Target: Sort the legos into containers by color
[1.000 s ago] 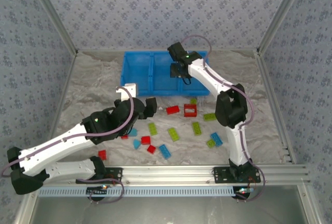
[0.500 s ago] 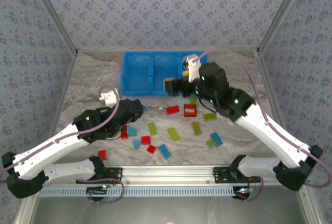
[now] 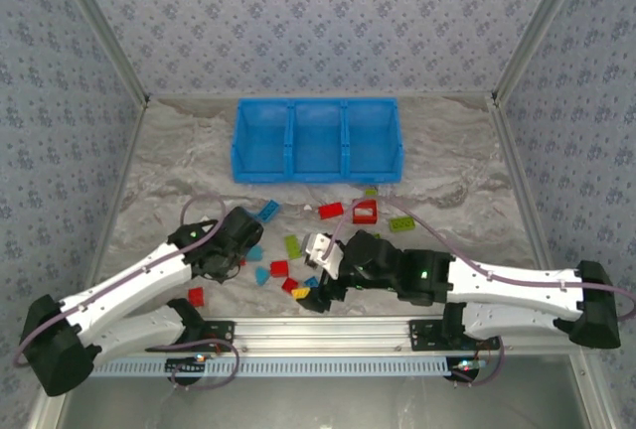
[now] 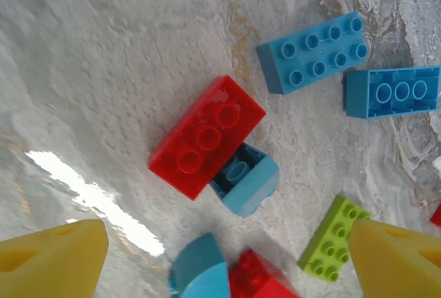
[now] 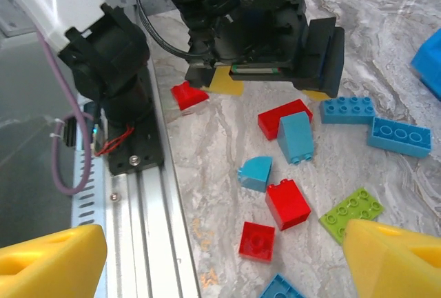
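The small red, light-blue and lime studded plastic legos [image 3: 331,211] lie scattered on the grey marbled surface [image 3: 159,171] in front of my bright blue three-compartment plastic bin [image 3: 268,173]. I see the left gripper [image 4: 227,256] spread wide above a red brick [image 4: 207,136], and the right gripper [image 5: 220,256] spread wide too, empty.

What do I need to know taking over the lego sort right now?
Left gripper: open, empty, above a red brick touching a light blue piece.
Right gripper: open, empty, over the legos nearest the arm bases.
Red, light blue and green ones lie mixed on the table in front of the bin.
Done: unclear; no bricks can be made out in the bin from above.
Left: sort the loose ones into the bin by colour.
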Controlling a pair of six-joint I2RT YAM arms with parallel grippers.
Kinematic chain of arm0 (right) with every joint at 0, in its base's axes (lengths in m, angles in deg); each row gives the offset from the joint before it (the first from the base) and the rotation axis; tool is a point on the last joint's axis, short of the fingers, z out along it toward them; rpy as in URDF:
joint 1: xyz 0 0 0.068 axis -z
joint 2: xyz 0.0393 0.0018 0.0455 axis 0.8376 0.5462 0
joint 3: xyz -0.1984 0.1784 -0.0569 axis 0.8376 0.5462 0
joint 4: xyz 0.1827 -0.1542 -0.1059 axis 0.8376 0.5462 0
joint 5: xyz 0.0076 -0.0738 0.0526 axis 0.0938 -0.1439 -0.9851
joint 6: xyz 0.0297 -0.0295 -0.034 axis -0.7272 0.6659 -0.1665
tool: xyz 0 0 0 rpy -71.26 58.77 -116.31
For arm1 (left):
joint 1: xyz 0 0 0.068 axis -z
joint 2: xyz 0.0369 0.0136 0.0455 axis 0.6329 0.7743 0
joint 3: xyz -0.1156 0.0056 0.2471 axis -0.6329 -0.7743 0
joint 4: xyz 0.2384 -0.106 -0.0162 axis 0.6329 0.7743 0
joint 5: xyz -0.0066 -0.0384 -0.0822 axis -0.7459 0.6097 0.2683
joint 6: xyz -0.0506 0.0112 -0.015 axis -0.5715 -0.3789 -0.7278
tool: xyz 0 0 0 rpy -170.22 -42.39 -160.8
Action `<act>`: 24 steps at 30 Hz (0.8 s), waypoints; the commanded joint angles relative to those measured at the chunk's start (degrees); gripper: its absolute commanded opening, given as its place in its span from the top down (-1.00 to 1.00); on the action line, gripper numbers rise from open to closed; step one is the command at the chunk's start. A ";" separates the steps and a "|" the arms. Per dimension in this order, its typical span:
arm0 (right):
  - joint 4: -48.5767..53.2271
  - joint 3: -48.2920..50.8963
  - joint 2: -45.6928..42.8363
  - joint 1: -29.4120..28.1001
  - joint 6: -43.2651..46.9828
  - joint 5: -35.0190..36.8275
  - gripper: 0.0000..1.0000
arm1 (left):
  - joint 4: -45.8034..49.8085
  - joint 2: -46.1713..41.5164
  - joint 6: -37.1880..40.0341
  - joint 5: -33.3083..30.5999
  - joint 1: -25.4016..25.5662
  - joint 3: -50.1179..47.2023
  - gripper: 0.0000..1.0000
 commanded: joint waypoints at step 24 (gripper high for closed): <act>-8.37 0.52 0.47 3.57 -0.67 1.48 -0.82 | -1.63 17.96 70.58 1.22 -11.97 12.82 -0.68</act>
